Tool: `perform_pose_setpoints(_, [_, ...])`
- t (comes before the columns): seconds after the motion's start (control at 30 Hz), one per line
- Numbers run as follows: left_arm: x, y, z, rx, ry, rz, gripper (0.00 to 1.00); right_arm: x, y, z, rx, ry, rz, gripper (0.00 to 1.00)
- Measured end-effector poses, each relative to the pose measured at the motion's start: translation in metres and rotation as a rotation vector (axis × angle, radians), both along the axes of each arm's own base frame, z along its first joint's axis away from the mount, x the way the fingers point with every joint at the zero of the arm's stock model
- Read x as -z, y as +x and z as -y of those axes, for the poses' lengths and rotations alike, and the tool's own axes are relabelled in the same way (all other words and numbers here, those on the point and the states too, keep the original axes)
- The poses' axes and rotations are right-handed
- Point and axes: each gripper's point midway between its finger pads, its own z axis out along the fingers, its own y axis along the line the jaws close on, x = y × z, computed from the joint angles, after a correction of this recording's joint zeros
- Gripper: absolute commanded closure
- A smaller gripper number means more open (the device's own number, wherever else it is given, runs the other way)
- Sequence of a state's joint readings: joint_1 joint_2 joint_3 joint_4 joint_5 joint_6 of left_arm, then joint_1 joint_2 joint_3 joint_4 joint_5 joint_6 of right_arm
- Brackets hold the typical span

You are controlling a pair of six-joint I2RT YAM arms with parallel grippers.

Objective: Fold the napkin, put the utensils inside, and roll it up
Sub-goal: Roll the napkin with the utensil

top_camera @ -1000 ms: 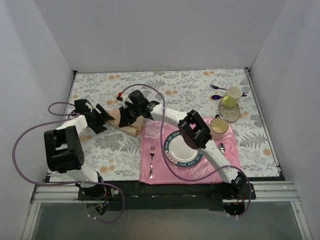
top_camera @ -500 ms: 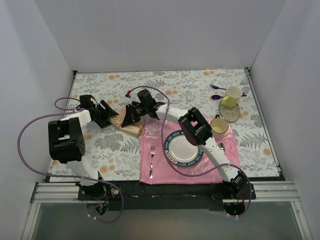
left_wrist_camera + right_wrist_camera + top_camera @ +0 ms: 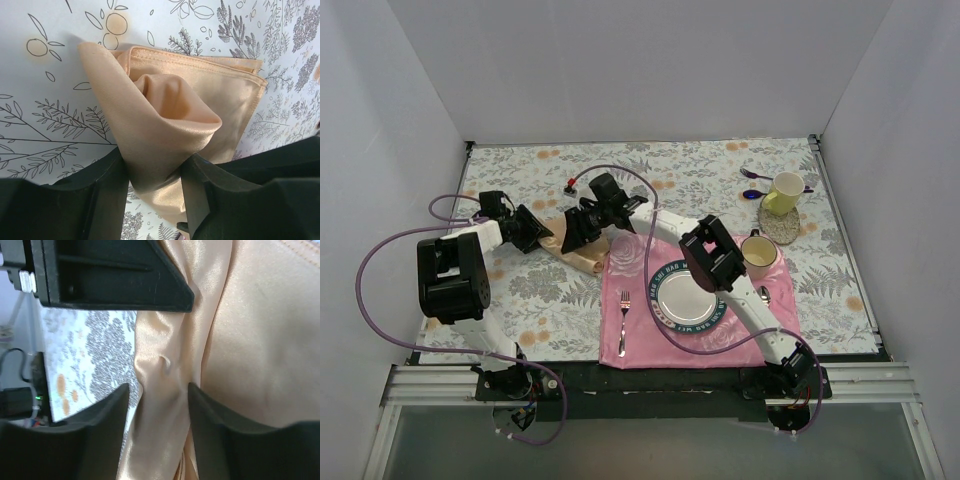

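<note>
On the left of the floral desk (image 3: 720, 180), the left gripper (image 3: 536, 229) is clamped on the napkin (image 3: 170, 105). A bunched fold of the peach-gold satin fills the gap between its fingers (image 3: 107, 195), and the rest of the cloth lies folded flat on the desk beyond them. The napkin sits left of centre, just beside the far left corner of the pink placemat (image 3: 650, 345). Near the napkin's middle, the right gripper (image 3: 157, 395) has its jaws apart and straddles a raised ridge of the cloth, with a sliver of desk showing on one side. The placemat carries a silver fork (image 3: 623, 322), a plate (image 3: 658, 300) and a cup (image 3: 758, 256). A yellow mug (image 3: 783, 192) stands at far right.
</note>
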State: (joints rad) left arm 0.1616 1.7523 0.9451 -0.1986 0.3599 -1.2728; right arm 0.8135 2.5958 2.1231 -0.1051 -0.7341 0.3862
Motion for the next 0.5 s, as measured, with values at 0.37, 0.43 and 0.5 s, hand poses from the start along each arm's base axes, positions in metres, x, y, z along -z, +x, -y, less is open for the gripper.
perform_pose_setpoints(0.37, [0.0, 0.0, 0.003, 0.029, -0.014, -0.001, 0.57, -0.018, -0.001, 0.007, -0.001, -0.245, 0.479, 0.13])
perform_pose_setpoints(0.43, [0.0, 0.0, 0.003, 0.031, -0.021, -0.005, 0.57, -0.024, -0.01, 0.0, -0.019, -0.28, 0.586, 0.12])
perform_pose_setpoints(0.5, [0.0, 0.001, 0.003, 0.033, -0.029, -0.006, 0.57, -0.028, -0.022, -0.009, -0.038, -0.314, 0.69, 0.11])
